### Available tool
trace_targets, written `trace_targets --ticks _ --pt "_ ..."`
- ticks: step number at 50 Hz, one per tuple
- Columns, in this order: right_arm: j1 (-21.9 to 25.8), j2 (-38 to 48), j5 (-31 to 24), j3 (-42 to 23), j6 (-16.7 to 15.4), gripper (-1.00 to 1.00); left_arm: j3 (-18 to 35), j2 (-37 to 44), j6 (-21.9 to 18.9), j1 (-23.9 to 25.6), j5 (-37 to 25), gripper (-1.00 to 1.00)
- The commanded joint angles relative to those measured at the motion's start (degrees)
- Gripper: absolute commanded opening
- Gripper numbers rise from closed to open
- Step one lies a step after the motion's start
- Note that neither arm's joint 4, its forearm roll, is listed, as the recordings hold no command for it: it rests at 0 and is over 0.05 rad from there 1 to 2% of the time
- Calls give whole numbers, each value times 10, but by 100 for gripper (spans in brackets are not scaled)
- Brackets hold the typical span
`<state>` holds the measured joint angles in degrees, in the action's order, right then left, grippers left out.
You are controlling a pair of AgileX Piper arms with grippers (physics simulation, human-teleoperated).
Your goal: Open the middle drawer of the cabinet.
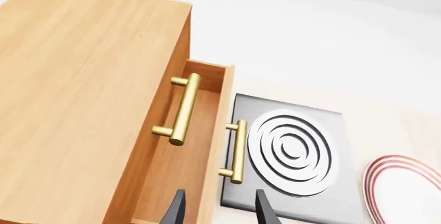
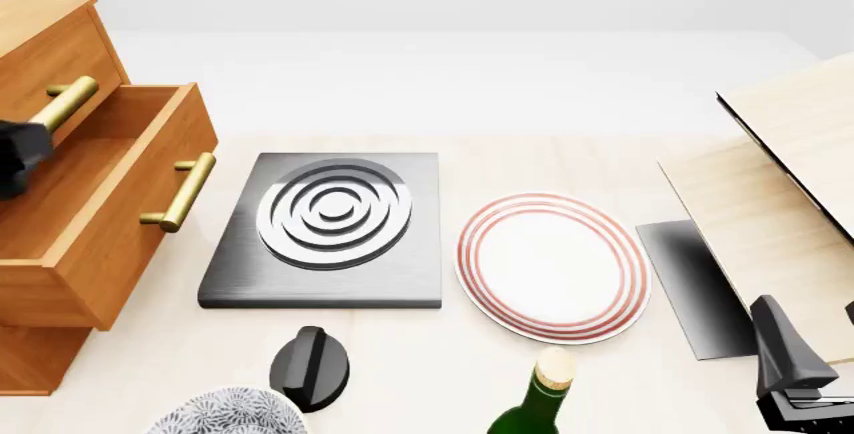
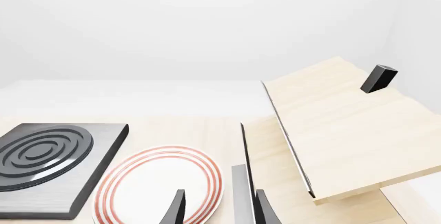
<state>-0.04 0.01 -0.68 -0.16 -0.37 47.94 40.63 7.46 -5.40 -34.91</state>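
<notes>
The left end effector [image 1: 219, 207] is spread, its two dark fingertips apart with nothing between them, and it hangs just off the front of the cabinet [image 1: 82, 105], pointing past the brass handles toward the hob plate [image 1: 293, 149] beyond; held there and empty, it looks like a hand that is free of the handle, not gripping it. The middle drawer [image 2: 100, 209] stands pulled well out from the cabinet [image 2: 40, 54], its open box showing from above and its brass bar [image 2: 180, 192] facing the hob plate [image 2: 327, 229], so the task seems done or nearly so. Above it, the top drawer's bar [image 2: 60, 104] sits flush back against the cabinet front, which marks that drawer as closed. The right end effector [image 3: 219, 208] is likewise spread and empty, and it stays far from the cabinet, on the other side of the red-ringed plate [image 2: 554, 266] and near the pale boards [image 2: 774, 184], probably parked there because one arm is enough for this pull. A green bottle [image 2: 534, 404] and a black knob [image 2: 314, 366] stand on the worktop [image 2: 534, 104], away from the cabinet and out of the drawer's path.
</notes>
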Motion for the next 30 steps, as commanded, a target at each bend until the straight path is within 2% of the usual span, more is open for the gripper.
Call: trace_targets --ticks 1,30 --pt "0 0 2 -1 1 100 -16 18 9 -8 23 100" --pt "0 0 2 -1 1 100 -52 56 8 -7 65 100"
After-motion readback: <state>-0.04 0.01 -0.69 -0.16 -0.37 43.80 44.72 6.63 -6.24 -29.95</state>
